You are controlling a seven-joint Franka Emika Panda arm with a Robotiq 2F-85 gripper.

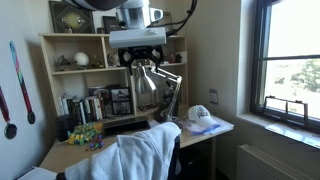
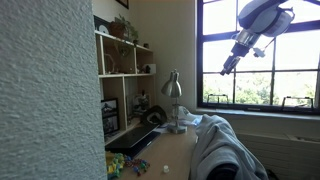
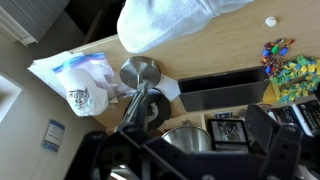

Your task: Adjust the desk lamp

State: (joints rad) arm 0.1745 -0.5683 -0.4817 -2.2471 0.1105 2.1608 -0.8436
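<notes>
Your gripper (image 2: pixel 228 66) hangs about level with the desk lamp's top, apparently spread in the wrist view; the lamp stands upright by the counter's (image 2: pixel 165 155) back edge; its shade lies beside you, toward the shelf (image 2: pixel 120 60); move that way.

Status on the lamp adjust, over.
Gripper open, empty, about level with the desk lamp's top. Lamp upright on desk, untouched. White cap beside its base; nothing between gripper and lamp.
</notes>
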